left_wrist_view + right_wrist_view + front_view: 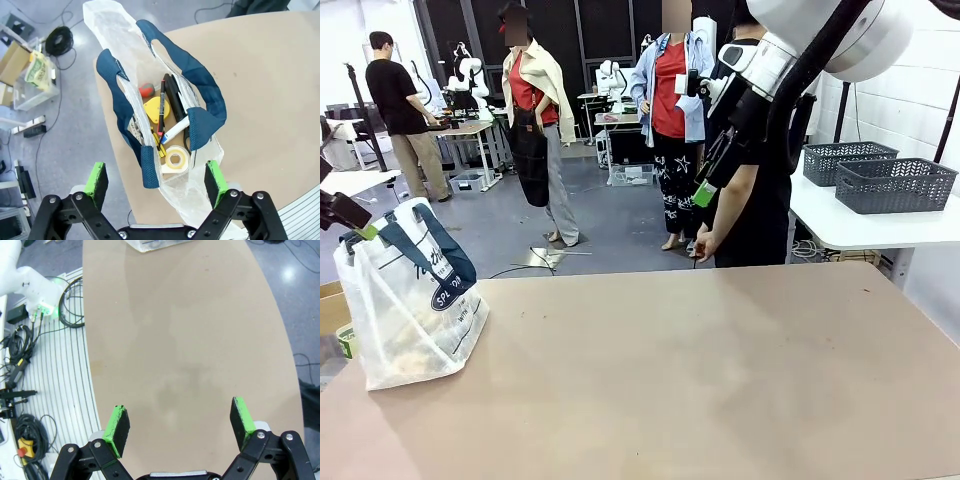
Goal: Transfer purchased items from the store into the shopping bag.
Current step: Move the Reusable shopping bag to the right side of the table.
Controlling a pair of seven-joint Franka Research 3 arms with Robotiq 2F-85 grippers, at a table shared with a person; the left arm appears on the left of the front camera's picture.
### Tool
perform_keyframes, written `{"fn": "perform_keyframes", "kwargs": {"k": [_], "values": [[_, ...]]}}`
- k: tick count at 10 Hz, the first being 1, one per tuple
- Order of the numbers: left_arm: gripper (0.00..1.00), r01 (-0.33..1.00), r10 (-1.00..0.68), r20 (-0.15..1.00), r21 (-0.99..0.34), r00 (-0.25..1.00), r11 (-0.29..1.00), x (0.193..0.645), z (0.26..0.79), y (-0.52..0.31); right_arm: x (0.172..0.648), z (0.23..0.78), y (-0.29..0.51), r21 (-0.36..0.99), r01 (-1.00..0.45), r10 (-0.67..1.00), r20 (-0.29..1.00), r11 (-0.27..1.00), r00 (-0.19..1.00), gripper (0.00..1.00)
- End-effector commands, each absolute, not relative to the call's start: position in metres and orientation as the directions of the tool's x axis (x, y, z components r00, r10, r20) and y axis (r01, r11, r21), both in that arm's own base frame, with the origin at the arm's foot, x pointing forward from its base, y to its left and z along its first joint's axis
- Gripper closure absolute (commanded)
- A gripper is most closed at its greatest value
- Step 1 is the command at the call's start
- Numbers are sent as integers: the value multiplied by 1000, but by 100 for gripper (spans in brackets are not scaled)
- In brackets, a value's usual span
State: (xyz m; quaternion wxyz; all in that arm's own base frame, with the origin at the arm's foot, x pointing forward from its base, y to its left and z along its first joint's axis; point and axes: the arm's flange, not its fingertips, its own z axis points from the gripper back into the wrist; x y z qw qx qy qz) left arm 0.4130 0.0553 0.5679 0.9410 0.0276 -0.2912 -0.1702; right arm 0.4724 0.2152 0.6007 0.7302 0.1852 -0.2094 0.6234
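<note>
Both pincers gape, empty; the left pincer (156,182) hovers over the shopping bag (165,100) at the surface (260,75) edge. Snagging a limp handle could drag the bag and purchased items (162,117) off

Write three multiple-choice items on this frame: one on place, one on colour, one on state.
1. Where on the table does the shopping bag stand?
A. robot's left edge
B. centre
C. robot's right edge
2. What colour are the bag's handles?
A. red
B. navy
C. white
3. How is the left hand?
A. shut on a handle
B. open above the bag
C. shut, empty

Key: A, the front view shows the bag at the left edge; B, the straps are dark blue; B, the green pads stand apart over the bag's mouth.
</note>
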Motion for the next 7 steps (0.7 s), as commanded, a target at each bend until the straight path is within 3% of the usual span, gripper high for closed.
{"fn": "perform_keyframes", "kwargs": {"k": [1, 2, 4, 7], "values": [[0, 303, -335, 541, 152, 772, 941, 413, 569, 56, 472, 599, 214, 2, -989, 844, 521, 147, 127, 0], [0, 318, -417, 548, 271, 725, 909, 405, 586, 44, 472, 599, 214, 2, -989, 844, 521, 147, 127, 0], [0, 472, -622, 469, 407, 627, 782, 407, 615, 30, 472, 599, 214, 2, -989, 844, 521, 147, 127, 0], [0, 779, -820, 427, 331, 380, 533, 424, 629, 10, 472, 599, 214, 2, -989, 844, 521, 147, 127, 0]]}}
